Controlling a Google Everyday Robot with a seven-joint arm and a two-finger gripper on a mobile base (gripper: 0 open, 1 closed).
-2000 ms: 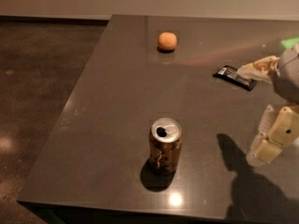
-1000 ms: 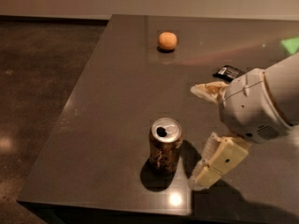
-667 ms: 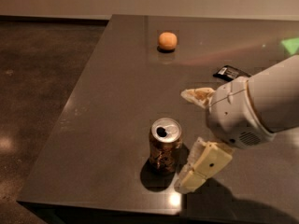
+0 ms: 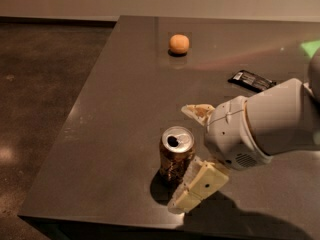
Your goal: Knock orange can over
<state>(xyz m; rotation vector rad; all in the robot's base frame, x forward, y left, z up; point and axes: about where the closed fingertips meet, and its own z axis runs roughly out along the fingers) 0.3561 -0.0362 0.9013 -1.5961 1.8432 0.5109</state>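
The orange can (image 4: 175,156) stands upright near the front edge of the dark table (image 4: 125,109), with its silver top and pull-tab hole showing. My gripper (image 4: 189,154) comes in from the right, directly beside the can's right side. It is open, with its pale fingers spread wide. One finger (image 4: 196,111) is behind and to the right of the can. The other finger (image 4: 200,186) is at the can's front right, close to or touching its base. The can is not tilted.
A round orange fruit (image 4: 179,43) lies at the far middle of the table. A flat black wrapped bar (image 4: 251,80) lies at the right, behind my arm. The table's left edge drops to a dark floor (image 4: 35,94). The front edge is just below the can.
My gripper has moved left across the table from the right edge until it is right beside the can. The can, fruit and bar have not moved.
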